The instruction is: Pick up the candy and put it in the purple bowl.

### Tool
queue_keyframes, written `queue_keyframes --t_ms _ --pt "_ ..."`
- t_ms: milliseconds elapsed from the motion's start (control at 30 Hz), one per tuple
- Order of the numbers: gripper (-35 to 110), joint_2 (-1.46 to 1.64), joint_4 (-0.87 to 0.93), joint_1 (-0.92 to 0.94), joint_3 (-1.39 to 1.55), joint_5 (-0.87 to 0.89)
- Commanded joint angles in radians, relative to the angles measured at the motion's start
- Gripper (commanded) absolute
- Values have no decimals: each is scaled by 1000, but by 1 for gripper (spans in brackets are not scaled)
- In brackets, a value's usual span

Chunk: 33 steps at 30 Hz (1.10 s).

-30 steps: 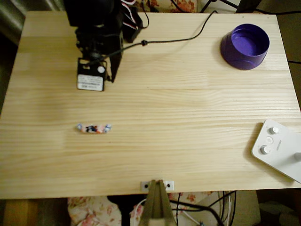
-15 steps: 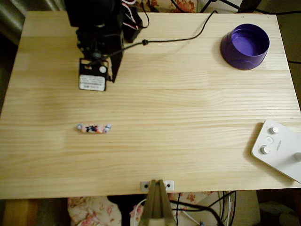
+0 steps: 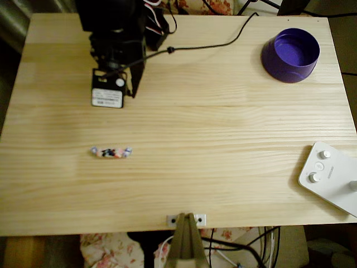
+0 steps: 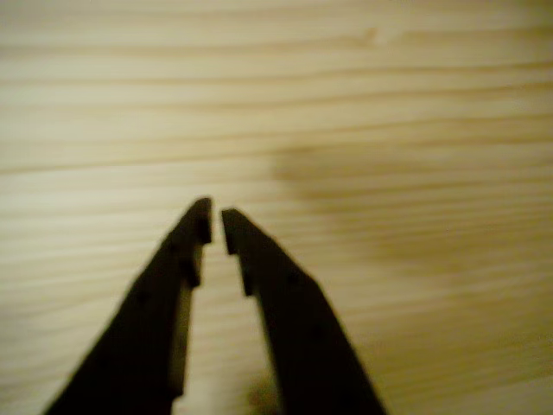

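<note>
The pale wooden bench [image 3: 223, 123] carries everything. The black arm [image 3: 114, 33] reaches in from the far left edge in the overhead view, its gripper [image 4: 214, 226] hanging over bare wood. In the wrist view the jaws stand nearly together with only a thin slit between the tips, and they grasp nothing. The purple bowl [image 3: 290, 54] sits at the far right corner, well apart from the arm. A white device with round knobs [image 3: 330, 177] lies at the near right edge. The candy [image 3: 111, 152] rests on the near left part of the bench, nearer than the gripper and roughly in line with it, its long axis running left to right. The reach likely goes toward the near edge, jaws opened first to straddle the wrapper's short width.
</note>
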Motion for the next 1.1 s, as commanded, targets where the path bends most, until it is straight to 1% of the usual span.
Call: queue_keyframes --t_ms 0,200,367,533,700,867,967,1067 --pt "-1 14 -6 44 -26 -11" --pt "-1 -101 -6 83 -184 -18" --pt "-1 -282 -2 130 -371 0" --pt "-1 -474 32 161 -572 -20" --pt "-1 -650 5 170 -721 -152" --pt "-1 -819 -44 172 -845 -322" --pt "-1 -897 -71 169 -893 -436" --pt "-1 -973 -60 156 -953 -566"
